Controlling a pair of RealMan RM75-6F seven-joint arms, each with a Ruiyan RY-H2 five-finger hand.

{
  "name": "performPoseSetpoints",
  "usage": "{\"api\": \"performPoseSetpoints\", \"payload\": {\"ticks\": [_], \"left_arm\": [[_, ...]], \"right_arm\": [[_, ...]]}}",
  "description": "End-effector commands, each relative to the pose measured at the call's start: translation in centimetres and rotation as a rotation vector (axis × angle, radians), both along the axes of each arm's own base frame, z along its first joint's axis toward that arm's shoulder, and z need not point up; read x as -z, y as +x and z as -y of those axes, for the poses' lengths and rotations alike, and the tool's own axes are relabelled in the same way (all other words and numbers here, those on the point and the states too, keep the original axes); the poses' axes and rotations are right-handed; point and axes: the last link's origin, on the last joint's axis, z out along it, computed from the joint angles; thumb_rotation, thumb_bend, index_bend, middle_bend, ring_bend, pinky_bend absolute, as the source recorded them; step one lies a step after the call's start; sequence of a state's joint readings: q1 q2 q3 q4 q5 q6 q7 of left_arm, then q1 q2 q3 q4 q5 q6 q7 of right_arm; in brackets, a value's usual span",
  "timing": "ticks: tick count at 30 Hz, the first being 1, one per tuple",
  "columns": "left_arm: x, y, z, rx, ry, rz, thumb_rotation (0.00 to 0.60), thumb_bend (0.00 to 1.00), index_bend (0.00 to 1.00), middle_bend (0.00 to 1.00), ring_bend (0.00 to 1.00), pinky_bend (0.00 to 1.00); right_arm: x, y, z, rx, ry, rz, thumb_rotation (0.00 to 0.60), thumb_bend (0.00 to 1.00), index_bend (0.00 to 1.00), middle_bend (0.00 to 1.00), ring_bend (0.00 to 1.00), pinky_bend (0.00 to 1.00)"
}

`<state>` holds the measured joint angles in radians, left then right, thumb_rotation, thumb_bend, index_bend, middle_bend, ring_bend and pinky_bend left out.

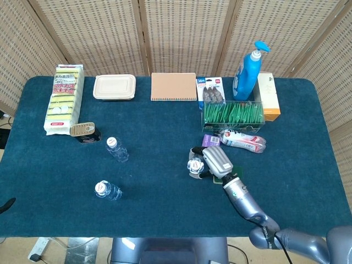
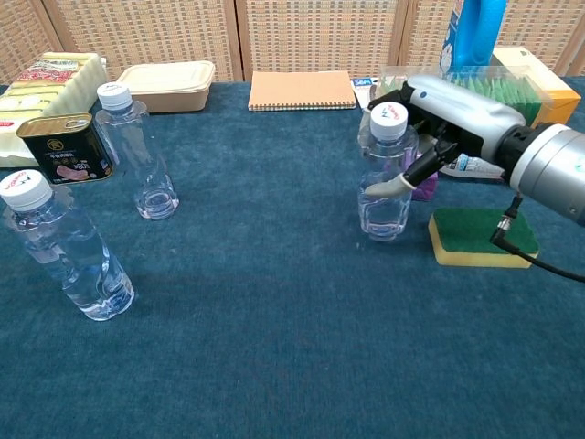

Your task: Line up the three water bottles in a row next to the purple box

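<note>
- Right hand wrapped round a bottle, upright, just in front of the purple box.
- Bottle base looks close to the table, or on it; hard to tell which.
- Left hand not seen in either view.
- Two more bottles far off to the left: one near the tin, one closer to the front edge.
- Green sponge just right of the held bottle, so little room on that side.
- Best way, as a guess: keep the bottle straight up, set it down flat right beside the box, not on the sponge.
- Lower slowly; a tilt could tip it over.
- Open fingers only when the base sits flat, then pull away without knocking the cap.
- Leave space on the left for the other two, so the row can run in one straight line.
- Grip looks about midway up the body, so go gently.
</note>
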<state>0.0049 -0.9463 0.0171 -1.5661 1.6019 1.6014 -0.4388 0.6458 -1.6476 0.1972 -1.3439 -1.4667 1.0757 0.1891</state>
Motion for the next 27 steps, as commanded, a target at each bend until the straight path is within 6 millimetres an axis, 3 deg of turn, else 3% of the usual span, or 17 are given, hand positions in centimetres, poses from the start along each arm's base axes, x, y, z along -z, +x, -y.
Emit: {"api": "performPoseSetpoints", "payload": {"ticks": [1, 13, 15, 18, 21, 27], "left_arm": [[0.0, 0.0, 0.0, 0.001, -0.003, -0.001, 0.6, 0.18, 0.0, 0.0, 0.0, 0.1], [0.1, 0.2, 0.2, 0.009, -0.011, -0.002, 0.6, 0.18, 0.0, 0.0, 0.0, 0.1], [0.1, 0.2, 0.3, 0.01, -0.01, -0.002, 0.6, 0.18, 0.0, 0.0, 0.0, 0.1], [0.1, 0.2, 0.3, 0.008, -0.008, 0.0, 0.6, 0.18, 0.0, 0.0, 0.0, 0.1], [0.2, 0.3, 0.3, 0.009, -0.011, 0.0, 0.6, 0.18, 0.0, 0.0, 0.0, 0.1], [0.4, 0.5, 0.5, 0.018, -0.017, -0.004, 0.6, 0.18, 0.0, 0.0, 0.0, 0.1]], "right_arm": [[-0.3, -0.2, 0.1, 0.003, -0.002, -0.016, 0.6, 0.38, 0.57, 0.66, 0.65, 0.84], [-1.2, -0.5, -0.1, 0.042, 0.075, -0.063, 0.6, 0.38, 0.55, 0.62, 0.6, 0.81], [-1.2, -0.8, -0.1, 0.044, 0.086, -0.086, 0.6, 0.37, 0.49, 0.56, 0.55, 0.79], [-1.5, -1.1, -0.3, 0.046, 0.131, -0.109, 0.6, 0.31, 0.29, 0.36, 0.37, 0.68], [-2.1, -1.4, -0.3, 0.045, 0.137, -0.121, 0.6, 0.28, 0.16, 0.22, 0.25, 0.59], [-3.3, -1.6, -0.2, 0.057, 0.135, -0.115, 0.6, 0.25, 0.07, 0.07, 0.09, 0.41]]}}
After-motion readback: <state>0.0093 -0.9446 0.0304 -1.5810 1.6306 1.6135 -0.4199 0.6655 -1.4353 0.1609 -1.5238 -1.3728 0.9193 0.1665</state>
